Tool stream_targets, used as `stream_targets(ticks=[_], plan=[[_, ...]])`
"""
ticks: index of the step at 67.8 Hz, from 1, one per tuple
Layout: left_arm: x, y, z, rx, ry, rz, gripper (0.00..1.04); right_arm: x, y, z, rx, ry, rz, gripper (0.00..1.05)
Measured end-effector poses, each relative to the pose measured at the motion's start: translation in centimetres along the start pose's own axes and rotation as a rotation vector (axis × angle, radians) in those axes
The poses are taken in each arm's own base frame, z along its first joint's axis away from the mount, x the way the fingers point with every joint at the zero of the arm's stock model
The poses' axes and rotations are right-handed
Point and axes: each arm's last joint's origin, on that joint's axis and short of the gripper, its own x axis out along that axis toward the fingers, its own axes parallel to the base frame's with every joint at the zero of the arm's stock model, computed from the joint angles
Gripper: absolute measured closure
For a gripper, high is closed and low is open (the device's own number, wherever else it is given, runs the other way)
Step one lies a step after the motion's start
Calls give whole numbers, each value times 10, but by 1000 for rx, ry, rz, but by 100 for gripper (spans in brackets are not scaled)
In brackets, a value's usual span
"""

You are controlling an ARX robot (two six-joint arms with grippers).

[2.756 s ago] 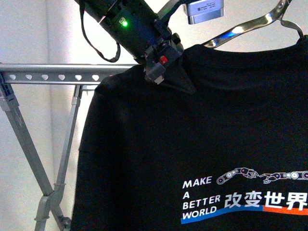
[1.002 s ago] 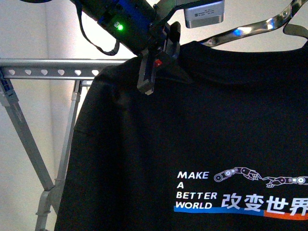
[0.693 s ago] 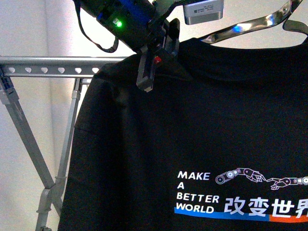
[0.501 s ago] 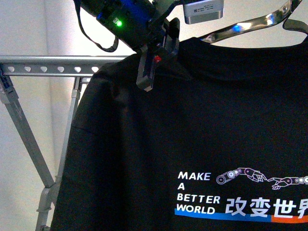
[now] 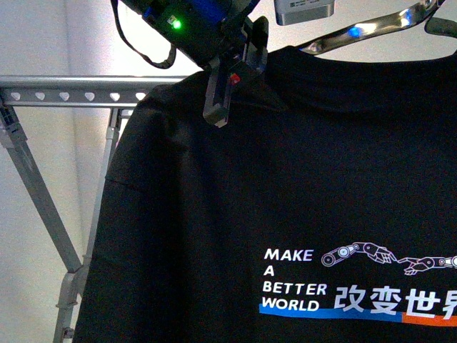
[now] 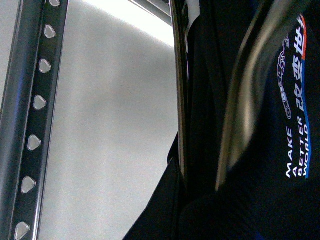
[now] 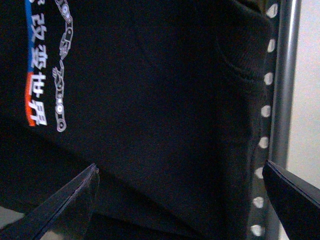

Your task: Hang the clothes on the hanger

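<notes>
The clothes, a black T-shirt with white "MAKE A BETTER WORLD" print, hang in front of me and fill most of the front view. My left gripper is shut on the clothes at the left shoulder, near the collar. A shiny chrome coat hanger sticks out of the collar. The hanger, the grey rack with heart-shaped holes in its rail, stands behind, its rail level with the shirt's shoulder. The left wrist view shows the rail and the clothes. My right gripper is open, with the clothes and the rail in front of it.
The rack's crossed grey legs run down at the left of the shirt. A plain pale wall lies behind. A grey camera block hangs at the top above the collar.
The left gripper has raised the shirt's shoulder slightly and turned more upright on it. The shirt has shifted a little to the left, and the rack's rail sits slightly higher in view.
</notes>
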Motion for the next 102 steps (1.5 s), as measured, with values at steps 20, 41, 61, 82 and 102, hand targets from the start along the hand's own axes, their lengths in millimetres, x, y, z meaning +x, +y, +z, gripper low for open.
stream_targets(ticks=[20,41,61,82,102], plan=[[0,0,0,0,0,0,99,20,-16,-9,66,49,39,7],[0,0,0,0,0,0,99,49,-28,-19,38,165,79,7],[0,0,-1,5,11,2,99,66,-28,-17,74,136,101,9],[0,0,-2,9,12,1,99,69,-28,-14,86,95,82,47],[1,-1,0,22,7,-4,99,58,-22,-19,92,96,96,88]])
